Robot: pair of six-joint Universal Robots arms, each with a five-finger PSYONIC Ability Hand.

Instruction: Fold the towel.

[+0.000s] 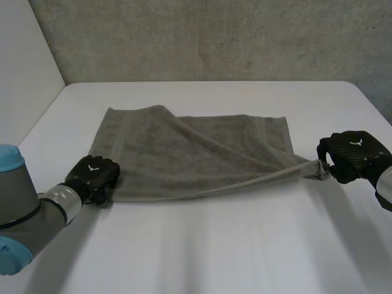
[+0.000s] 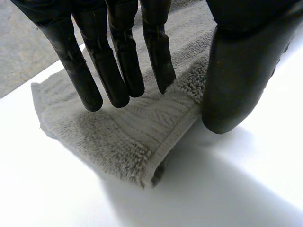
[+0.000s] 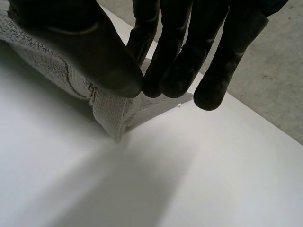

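The grey terry towel [image 1: 184, 153] is spread across the middle of the white surface [image 1: 233, 245], with its near right corner stretched out sideways into a taut strip. The right robot hand [image 1: 352, 154] has that corner pinched between thumb and fingers, and the left robot hand [image 1: 93, 177] is half open over the near left corner

1. One grey towel [image 1: 202, 153] is pictured.
2. One white table [image 1: 214, 251] is seen.
3. Two black hands are counted: the left hand [image 1: 93, 176] and the right hand [image 1: 352, 156].
4. Two grey arms are shown: the left arm [image 1: 52, 207] and the right arm [image 1: 384, 185].
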